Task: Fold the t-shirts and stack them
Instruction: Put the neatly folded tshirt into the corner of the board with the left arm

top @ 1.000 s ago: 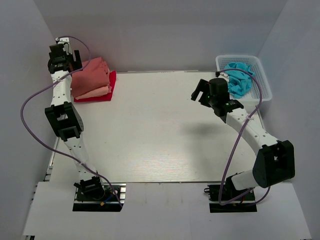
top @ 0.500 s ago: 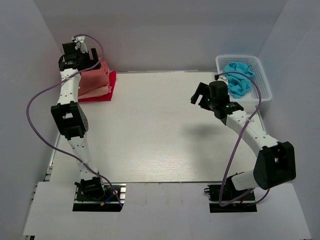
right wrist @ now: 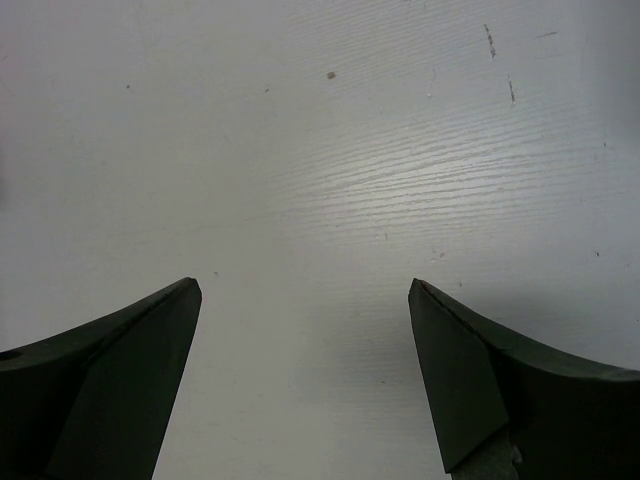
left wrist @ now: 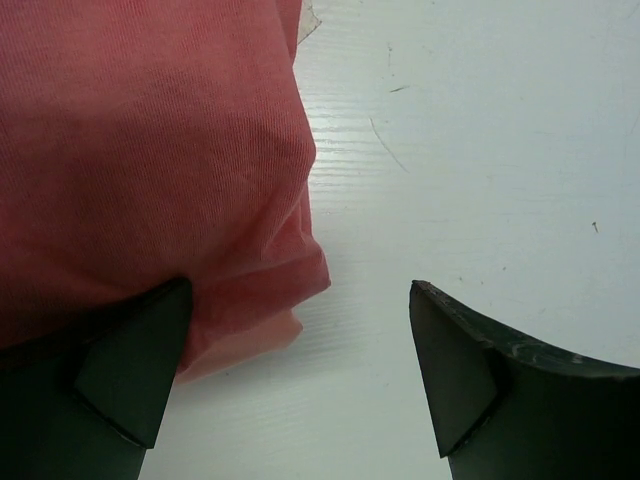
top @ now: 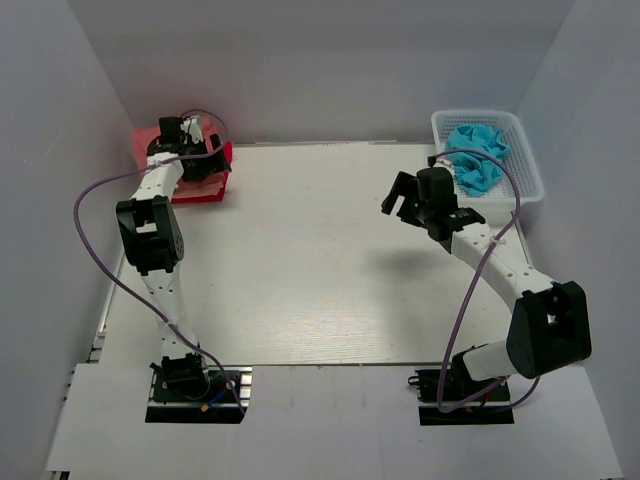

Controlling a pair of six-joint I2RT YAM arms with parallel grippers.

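A stack of folded t-shirts lies at the table's back left corner. The bright red one (top: 212, 186) is at the bottom, and a dusty red one (top: 143, 141) shows behind my left arm. My left gripper (top: 195, 160) hangs open over the stack's right edge and holds nothing. In the left wrist view the dusty red shirt (left wrist: 140, 150) fills the left side, with a salmon-pink edge (left wrist: 250, 342) under it. My left gripper (left wrist: 300, 365) has its left finger (left wrist: 130, 375) against the cloth. My right gripper (top: 400, 200) is open and empty above bare table (right wrist: 320, 180).
A white mesh basket (top: 525, 160) stands at the back right with a crumpled teal cloth (top: 476, 155) in it. Grey walls close in the table on the left, back and right. The left arm's purple cable (top: 90, 200) loops out to the left.
My left gripper has swung from the far back left corner rightward and down over the shirt stack, now covering most of it. The right gripper has barely shifted.
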